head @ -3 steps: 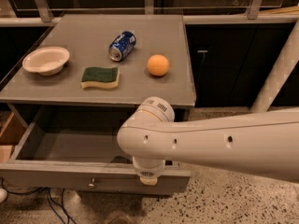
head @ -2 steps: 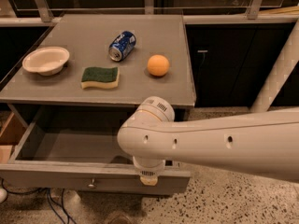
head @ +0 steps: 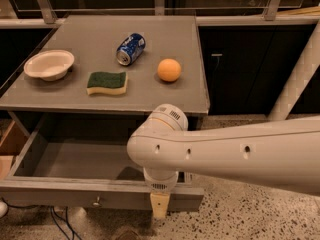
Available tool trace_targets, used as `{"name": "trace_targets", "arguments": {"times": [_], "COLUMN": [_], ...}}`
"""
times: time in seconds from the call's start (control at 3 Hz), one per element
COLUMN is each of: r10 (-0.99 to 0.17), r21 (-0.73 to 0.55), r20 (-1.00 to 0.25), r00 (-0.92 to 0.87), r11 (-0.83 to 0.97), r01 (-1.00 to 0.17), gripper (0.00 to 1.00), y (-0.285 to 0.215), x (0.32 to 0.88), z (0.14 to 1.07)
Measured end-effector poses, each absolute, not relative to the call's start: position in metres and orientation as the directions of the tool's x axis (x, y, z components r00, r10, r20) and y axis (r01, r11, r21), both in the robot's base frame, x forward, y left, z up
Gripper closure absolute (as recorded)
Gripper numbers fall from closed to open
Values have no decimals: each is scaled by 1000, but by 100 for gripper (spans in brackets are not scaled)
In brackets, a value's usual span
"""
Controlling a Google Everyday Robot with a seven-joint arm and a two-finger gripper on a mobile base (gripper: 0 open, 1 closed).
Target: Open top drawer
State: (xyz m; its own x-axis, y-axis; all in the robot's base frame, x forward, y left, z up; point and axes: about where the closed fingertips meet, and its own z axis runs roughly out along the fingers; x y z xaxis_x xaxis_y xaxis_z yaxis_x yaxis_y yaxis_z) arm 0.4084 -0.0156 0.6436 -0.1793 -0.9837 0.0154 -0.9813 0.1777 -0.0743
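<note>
The top drawer (head: pixel 60 196) is a wide grey drawer under the table top. It stands pulled out toward me, and its shallow grey inside (head: pixel 75 160) shows. A small round metal knob (head: pixel 96 202) sits on its long flat front. My white arm (head: pixel 225 154) reaches in from the right across the foreground. My gripper (head: pixel 159 205) hangs below the wrist, right at the drawer front's upper edge, to the right of the knob. The wrist hides most of the gripper.
On the grey table top (head: pixel 165 96) are a white bowl (head: pixel 48 64), a green-and-yellow sponge (head: pixel 107 82), a blue can (head: pixel 130 48) on its side and an orange (head: pixel 169 69). A wooden box edge (head: pixel 11 140) is at left. A dark cabinet (head: pixel 235 69) stands at right.
</note>
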Motion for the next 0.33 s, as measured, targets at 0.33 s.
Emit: {"name": "trace_targets", "arguments": {"times": [0.33], "r10": [-984], "r21": [-74], "r20": [15], "r00": [-179], "r11": [178], "r01": [-981], "gripper": [0], "y": [-16], "x": [408], "z": [644]}}
